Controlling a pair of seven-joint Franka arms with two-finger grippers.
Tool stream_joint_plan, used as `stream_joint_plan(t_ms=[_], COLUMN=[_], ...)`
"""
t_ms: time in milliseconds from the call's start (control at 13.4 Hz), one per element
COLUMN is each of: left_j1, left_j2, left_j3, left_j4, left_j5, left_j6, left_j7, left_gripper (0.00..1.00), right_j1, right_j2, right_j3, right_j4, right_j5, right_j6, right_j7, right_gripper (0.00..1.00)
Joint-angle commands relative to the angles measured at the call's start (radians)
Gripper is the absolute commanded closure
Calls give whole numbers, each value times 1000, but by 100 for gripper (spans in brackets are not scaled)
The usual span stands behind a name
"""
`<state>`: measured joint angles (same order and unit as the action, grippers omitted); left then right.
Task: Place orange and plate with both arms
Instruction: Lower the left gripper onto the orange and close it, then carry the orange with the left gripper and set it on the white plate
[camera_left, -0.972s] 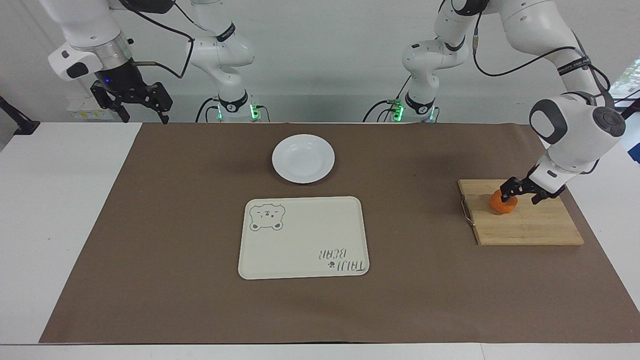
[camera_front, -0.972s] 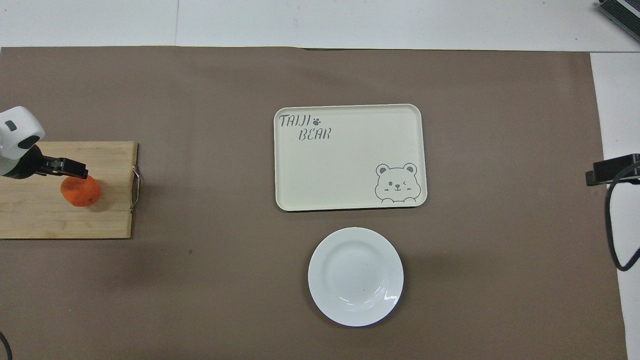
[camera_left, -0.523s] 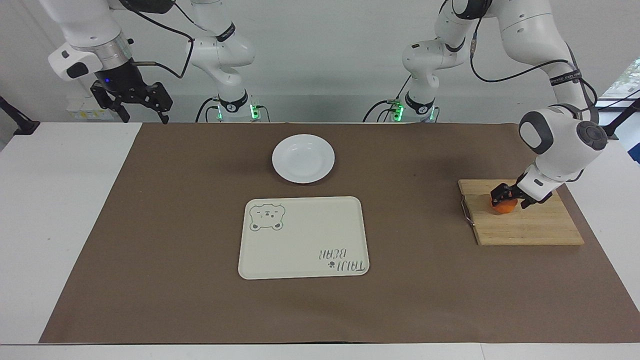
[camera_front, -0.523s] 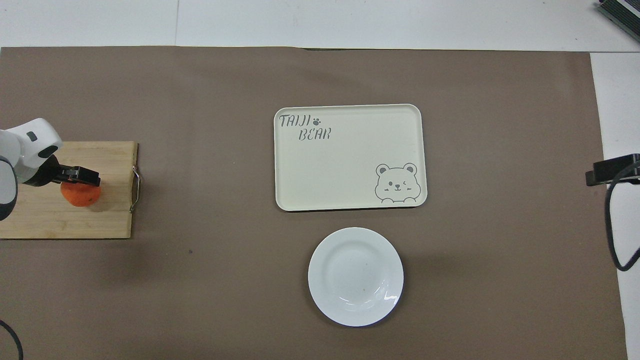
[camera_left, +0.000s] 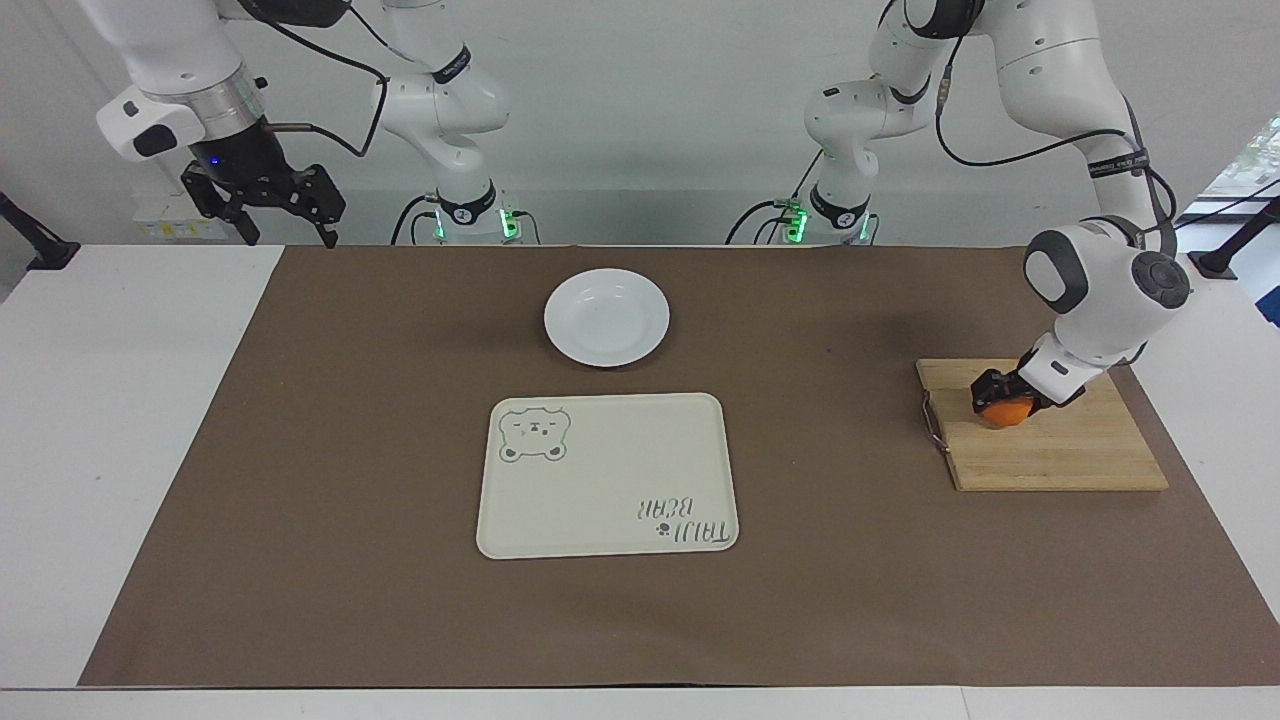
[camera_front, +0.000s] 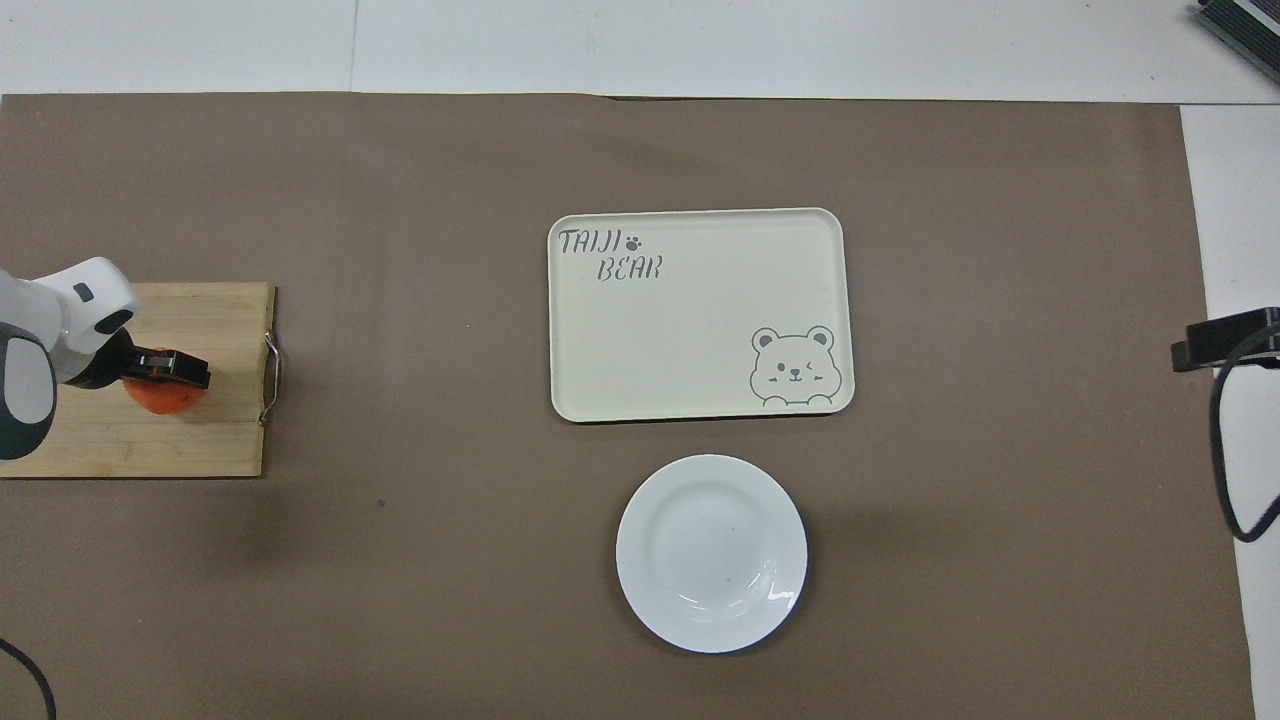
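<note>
Starting at the right arm's end of the surface (camera_left: 120, 420), the right hand (camera_left: 265, 215) is hanging in the air above that end, just off the brown mat (camera_left: 400, 620). Its fingers are standing spread apart and are gripping nothing; this arm is waiting.

Moving toward the middle, the plate (camera_left: 606, 316) is lying flat on the mat, bare, close to the robots' bases. Just beside it, farther from the robots, the cream tray (camera_left: 606, 475) with the bear drawing and lettering is sitting with nothing on it. Plate and tray are near each other but not touching.

At the left arm's end, the wooden cutting board (camera_left: 1060, 450) is resting on the mat, its metal handle (camera_left: 933, 422) pointing toward the tray. The orange (camera_left: 1003, 413) is sitting on the board, in the part nearer to the robots. The left hand (camera_left: 1000, 396) is reaching down onto it, with its fingers drawn in around the fruit and gripping it from above. In the overhead view the orange (camera_front: 165, 397) is showing only partly under the black fingers (camera_front: 180, 366), and it is looking as though it is resting on the board.
</note>
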<state>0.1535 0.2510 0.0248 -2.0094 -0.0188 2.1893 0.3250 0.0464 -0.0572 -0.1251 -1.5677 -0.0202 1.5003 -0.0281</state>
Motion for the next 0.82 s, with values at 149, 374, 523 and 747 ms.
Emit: stream_joint_plan(t_ms=[149,374,523,747], left_j1=[-3,-11,-37,-75], left_j2=[-21,-44,-85,-163], left_j3=[-6,-20,-26,-26], left_j4=[56,132,138,182], left_j5=[-4,-4,-4,-1], left_j6=[-72,-166,-195,-317], left_j7=[-18,-69,-89,-193], left_gripper=[100,100,100,100], right_j1=[-5,-2,1,0], right_j2=[-1,-1,-1,0], right_j3=[5,10,18,16], right_j4=[6,6,6,6], right_j5=[-13,-13,-12,-13], right_j6=[-6,5,6,6], right_j7=[-18,-18,-15,-13], right_gripper=[0,0,0,0])
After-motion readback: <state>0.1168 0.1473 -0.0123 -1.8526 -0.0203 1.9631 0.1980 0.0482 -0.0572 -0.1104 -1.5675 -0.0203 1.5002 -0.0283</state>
